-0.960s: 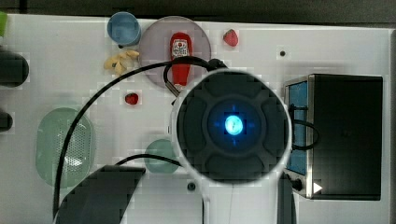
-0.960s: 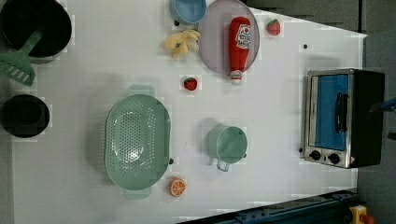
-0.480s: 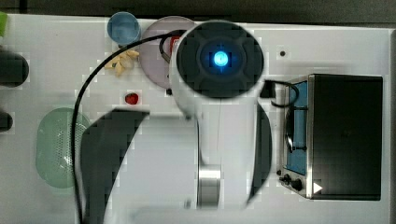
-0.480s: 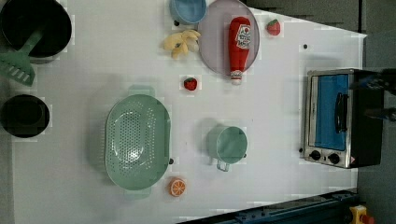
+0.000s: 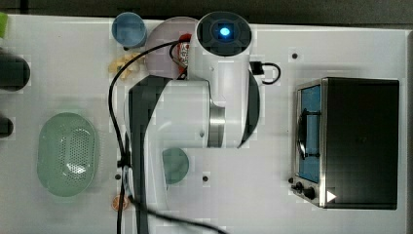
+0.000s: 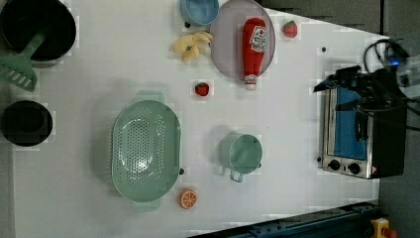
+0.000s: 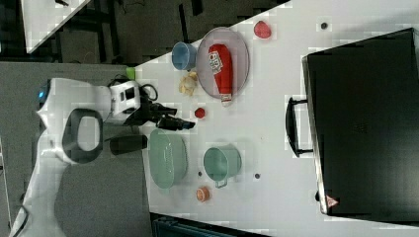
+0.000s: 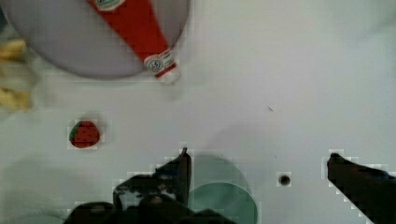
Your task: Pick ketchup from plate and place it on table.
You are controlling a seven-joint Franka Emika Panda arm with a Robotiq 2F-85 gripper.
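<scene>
Read near to far, up the left view. Counted at the near edge of the table (image 6: pixel 297 99) one orange slice (image 6: pixel 188 199); found bare tabletop from there toward the left view's right corner.

Counted next one pale green colander (image 6: pixel 145 150), one green mug (image 6: pixel 241 153) and one toaster oven (image 6: pixel 359 131), the last set against the left view's right edge. Found open white surface between colander and mug, and between mug and oven.

Counted two strawberries: one mid-table (image 6: pixel 201 89), one by the far edge (image 6: pixel 290 29), just beside the plate (image 6: pixel 230 49). Counted one bunch of bananas (image 6: pixel 193 44) and one blue cup (image 6: pixel 199 10). Counted two black pots (image 6: pixel 25 123) and one green spatula (image 6: pixel 20 69) along the left view's left edge.

Located one ketchup (image 6: pixel 253 49) lying flat on the plate at the far edge, cap turned nearward and just overhanging the rim.

Found the gripper (image 8: pixel 259 163) with fingers (image 8: pixel 184 168) spread wide apart, clamped on nothing, above the mug and bare table, well clear of the bottle.
</scene>
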